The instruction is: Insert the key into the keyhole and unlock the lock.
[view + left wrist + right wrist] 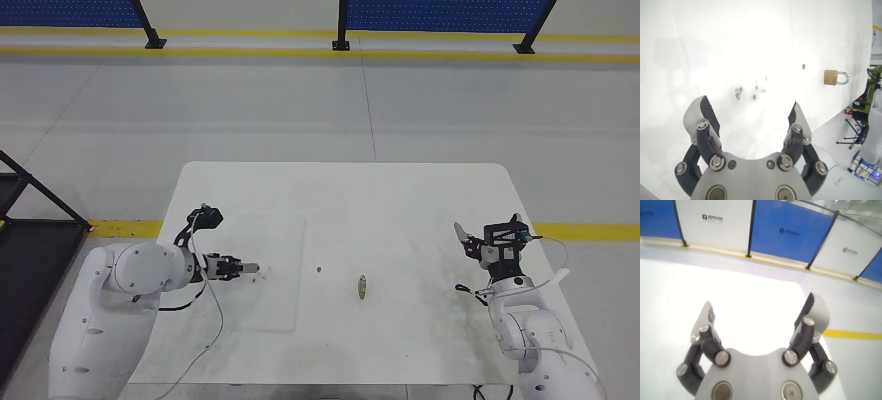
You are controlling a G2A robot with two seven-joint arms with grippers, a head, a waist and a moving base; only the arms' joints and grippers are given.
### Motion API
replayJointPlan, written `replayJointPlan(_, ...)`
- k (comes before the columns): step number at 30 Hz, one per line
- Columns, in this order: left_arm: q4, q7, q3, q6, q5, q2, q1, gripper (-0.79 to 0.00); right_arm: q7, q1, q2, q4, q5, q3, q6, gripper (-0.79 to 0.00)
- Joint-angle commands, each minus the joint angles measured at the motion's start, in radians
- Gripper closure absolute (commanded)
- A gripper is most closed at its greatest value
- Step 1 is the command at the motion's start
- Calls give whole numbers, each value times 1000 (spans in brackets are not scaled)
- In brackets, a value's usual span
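Note:
A brass padlock (pixel 361 286) (pixel 831 77) with a silver shackle stands upright on the white table (pixel 400 200), right of centre. A small brownish piece (pixel 319 269) (pixel 803 66) lies a little to its left. Closer to my left gripper (pixel 749 102) (pixel 248 268), a small silver key-like piece (pixel 738 93) rests on the table among a few tiny specks. The left gripper hovers low over the table's left part, open and holding nothing. My right gripper (pixel 759 302) (pixel 487 230) is at the table's right edge, open and empty, facing the far corner.
The table's rounded far right corner (pixel 797 287) is just ahead of the right gripper. A black frame (pixel 30 195) stands off the table's left side. Blue and white fence panels (pixel 787 232) line the floor beyond.

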Motion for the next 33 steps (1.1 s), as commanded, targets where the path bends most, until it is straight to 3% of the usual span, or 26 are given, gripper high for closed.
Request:
replayJointPlan(1,0,2,7,14,12,2,0,-536,0,0,0,0,0,0,0,-785)
replayJointPlan(5,-2,12,18,38,33,5,1,-443,0,0,0,0,0,0,0,-785)
replayJointPlan(9,-8,9,29,60,66,9,5,-453,0,0,0,0,0,0,0,-785)
replayJointPlan(19,28,28,51,79,59,14,-11,-296,0,0,0,0,0,0,0,-785)
replayJointPlan(33,54,35,73,81,47,22,-29,-139,0,0,0,0,0,0,0,-785)
